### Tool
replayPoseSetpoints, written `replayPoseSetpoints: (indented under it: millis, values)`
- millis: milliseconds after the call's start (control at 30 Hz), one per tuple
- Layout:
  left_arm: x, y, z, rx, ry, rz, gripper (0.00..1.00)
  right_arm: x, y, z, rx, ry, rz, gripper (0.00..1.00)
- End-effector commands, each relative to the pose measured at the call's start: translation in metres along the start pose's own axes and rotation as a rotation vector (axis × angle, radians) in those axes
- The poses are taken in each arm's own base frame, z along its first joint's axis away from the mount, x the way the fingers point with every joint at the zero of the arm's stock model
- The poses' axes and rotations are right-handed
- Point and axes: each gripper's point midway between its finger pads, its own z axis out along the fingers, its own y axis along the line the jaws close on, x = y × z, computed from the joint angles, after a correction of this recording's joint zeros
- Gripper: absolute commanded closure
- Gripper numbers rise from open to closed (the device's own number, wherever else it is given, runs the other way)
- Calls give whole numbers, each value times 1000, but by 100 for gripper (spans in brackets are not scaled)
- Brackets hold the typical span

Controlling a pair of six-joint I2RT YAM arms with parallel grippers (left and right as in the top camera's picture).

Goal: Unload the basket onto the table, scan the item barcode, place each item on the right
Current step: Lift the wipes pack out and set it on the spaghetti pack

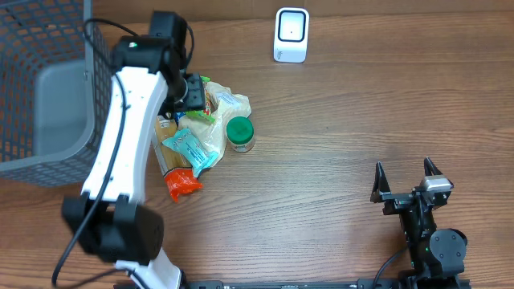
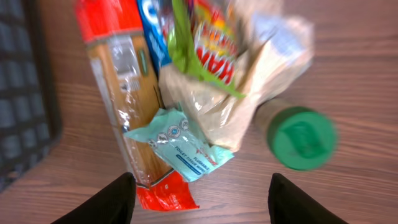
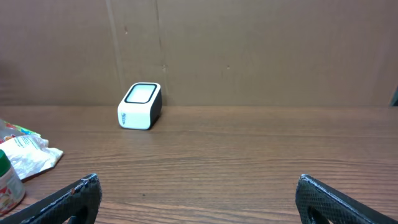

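Observation:
A pile of grocery items lies left of centre: a long pasta pack (image 1: 171, 164) (image 2: 121, 93) with a red end, a teal packet (image 1: 191, 148) (image 2: 180, 149), a clear bag of snacks (image 1: 218, 108) (image 2: 224, 68) and a green-lidded bottle (image 1: 239, 132) (image 2: 301, 138). My left gripper (image 1: 191, 92) (image 2: 202, 205) hovers above the pile, open, with nothing between its fingers. The white barcode scanner (image 1: 291, 34) (image 3: 140, 106) stands at the table's far edge. My right gripper (image 1: 405, 183) (image 3: 199, 199) rests wide open and empty at the front right, facing the scanner.
A grey mesh basket (image 1: 40, 88) (image 2: 18, 93) stands at the far left, close beside the pile. Bare wooden table (image 1: 337, 136) stretches between the pile and the right arm. A brown cardboard wall (image 3: 249, 50) backs the table.

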Motion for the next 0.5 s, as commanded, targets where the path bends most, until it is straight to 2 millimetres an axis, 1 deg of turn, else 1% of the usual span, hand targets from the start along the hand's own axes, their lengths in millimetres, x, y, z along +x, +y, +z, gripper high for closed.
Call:
replayPoseSetpoints:
  millis: [0,67,133,167,367,467]
  values:
    - [-1,-8,-69,67,-177,13,39,3,-1,0,7,0,-7,0]
    - [4,-9,-93,88,-237,19,39,3,-1,0,7,0,-7,0]
    - [10,-9,-111,104,-280,23,39,3,-1,0,7,0,-7,0]
    - [15,-8,-126,117,-313,26,39,3,-1,0,7,0,-7,0]
    - [37,2,-167,141,-406,22,40,3,-1,0,7,0,-7,0]
    - [48,8,-184,149,-448,18,39,3,-1,0,7,0,-7,0]
